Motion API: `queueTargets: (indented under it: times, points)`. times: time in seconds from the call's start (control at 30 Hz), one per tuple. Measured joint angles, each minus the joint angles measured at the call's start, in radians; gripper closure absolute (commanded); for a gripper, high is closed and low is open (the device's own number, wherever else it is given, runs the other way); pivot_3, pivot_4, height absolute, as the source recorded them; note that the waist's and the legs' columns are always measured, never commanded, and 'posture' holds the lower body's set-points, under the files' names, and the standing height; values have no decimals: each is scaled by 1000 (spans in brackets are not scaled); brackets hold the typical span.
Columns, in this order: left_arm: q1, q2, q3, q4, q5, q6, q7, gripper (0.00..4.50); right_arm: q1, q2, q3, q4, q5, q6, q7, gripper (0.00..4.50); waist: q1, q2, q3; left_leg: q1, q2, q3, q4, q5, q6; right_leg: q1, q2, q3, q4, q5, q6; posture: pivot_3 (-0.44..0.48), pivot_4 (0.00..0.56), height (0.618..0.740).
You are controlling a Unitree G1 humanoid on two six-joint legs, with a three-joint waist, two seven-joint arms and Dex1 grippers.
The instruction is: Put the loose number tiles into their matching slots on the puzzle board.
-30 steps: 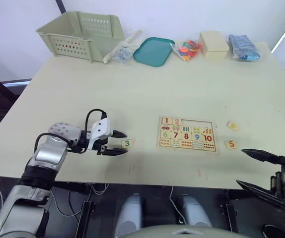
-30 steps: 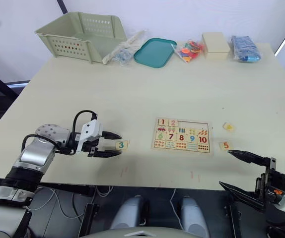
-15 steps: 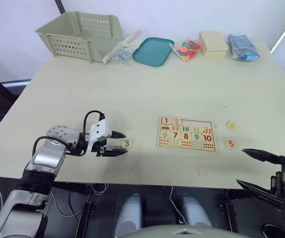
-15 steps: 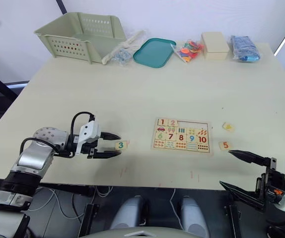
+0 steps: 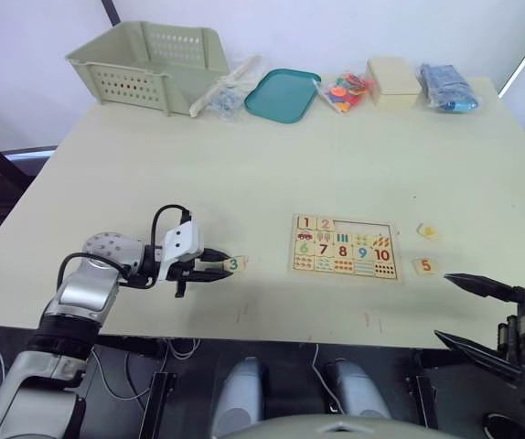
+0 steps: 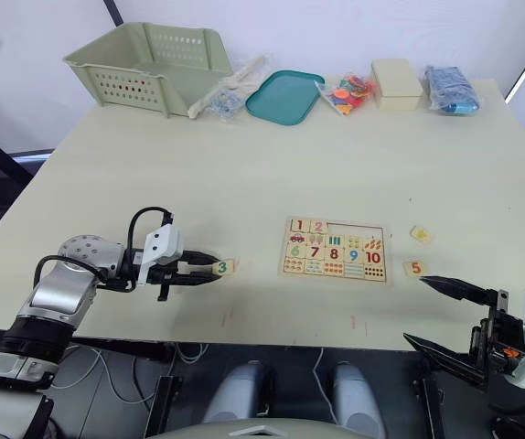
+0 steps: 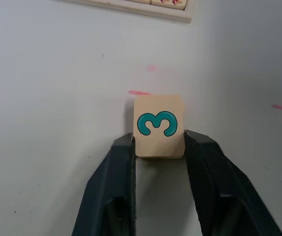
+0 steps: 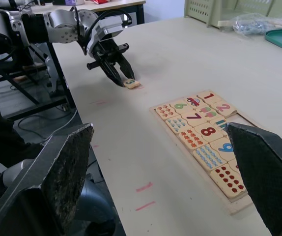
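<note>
The puzzle board (image 5: pixel 342 251) lies flat at the table's middle right. Tiles 1 (image 5: pixel 306 222) and 2 (image 5: pixel 326 224) sit in its top row; the other slots (image 5: pixel 365 229) there stand empty. My left gripper (image 5: pixel 219 266) is shut on the 3 tile (image 7: pixel 158 126), one black finger (image 7: pixel 115 167) pressing each side, and the tile rests on the table left of the board. The 5 tile (image 5: pixel 424 266) and another loose tile (image 5: pixel 427 231) lie right of the board. My right gripper (image 5: pixel 443 306) hangs open off the front right edge.
Along the back edge stand a green basket (image 5: pixel 144 55), a clear plastic bag (image 5: pixel 229 91), a teal tray (image 5: pixel 283 94), a bag of coloured pieces (image 5: pixel 349 90), a beige box (image 5: pixel 394 80) and a blue packet (image 5: pixel 447 87). Small red marks (image 5: pixel 370 320) dot the front edge.
The left gripper's fingers, open around the 3 tile before, have closed onto its sides. The right arm has not moved.
</note>
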Motion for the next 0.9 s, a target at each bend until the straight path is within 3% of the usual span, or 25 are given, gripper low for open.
queueTargets:
  times: [0.27,0.47,0.7,0.9]
  points:
    - [-38,10,2,-56,-33,80,-23,3548,0,29,3,0,-4,-3,-8,0,3,-1,0,0,0,0,0,0,0,0,0,0,0,0,0,0,150,740]
    - [-210,26,-12,-201,-55,262,-33,3548,-1,50,1,-2,-9,-23,-35,0,2,-1,1,-1,-1,-1,1,0,0,0,0,0,0,0,0,0,150,740]
    - [-459,-39,-182,-206,23,432,-41,3548,8,77,-3,-31,-14,-45,-75,0,2,-1,1,-2,-1,-2,2,0,0,0,2,0,0,-1,1,0,150,740]
    - [-654,-154,-327,-136,104,544,-53,3548,44,101,-7,-56,-24,-71,-102,0,2,-1,1,-2,-1,-3,2,0,0,0,3,0,0,-1,1,0,150,740]
